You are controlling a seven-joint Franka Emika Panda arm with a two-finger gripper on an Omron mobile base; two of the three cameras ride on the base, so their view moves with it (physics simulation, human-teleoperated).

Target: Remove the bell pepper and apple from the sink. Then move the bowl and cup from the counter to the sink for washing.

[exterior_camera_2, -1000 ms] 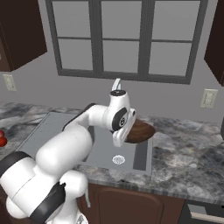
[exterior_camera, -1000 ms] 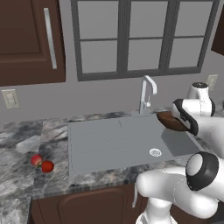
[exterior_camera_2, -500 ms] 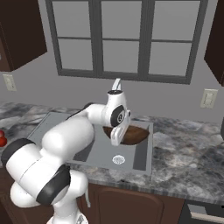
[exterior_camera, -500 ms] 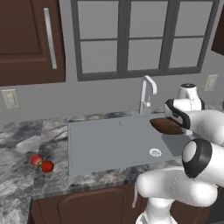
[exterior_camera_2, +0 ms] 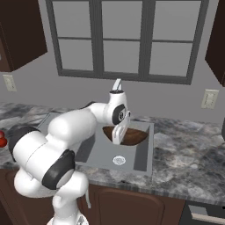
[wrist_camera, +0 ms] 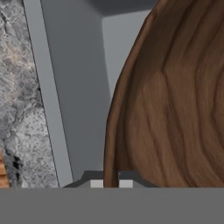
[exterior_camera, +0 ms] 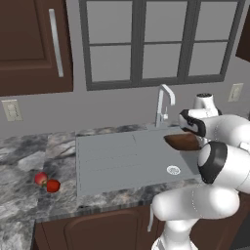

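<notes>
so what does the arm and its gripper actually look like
A glossy white arm of fat rounded segments, with dark grey bands at the joints and a round dark disc at the wrist. The gripper ends in two small pale square fingertips on a grey mount. No cables or markings visible.

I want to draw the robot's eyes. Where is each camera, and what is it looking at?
Left base view: behind the arm's left, looking down at the sink; white arm at lower right.
Right base view: behind its right, facing the same sink; arm at lower left.
Hand view: on the hand, looking along the gripper, shut on the bowl rim.
All share the bowl and sink.
</notes>
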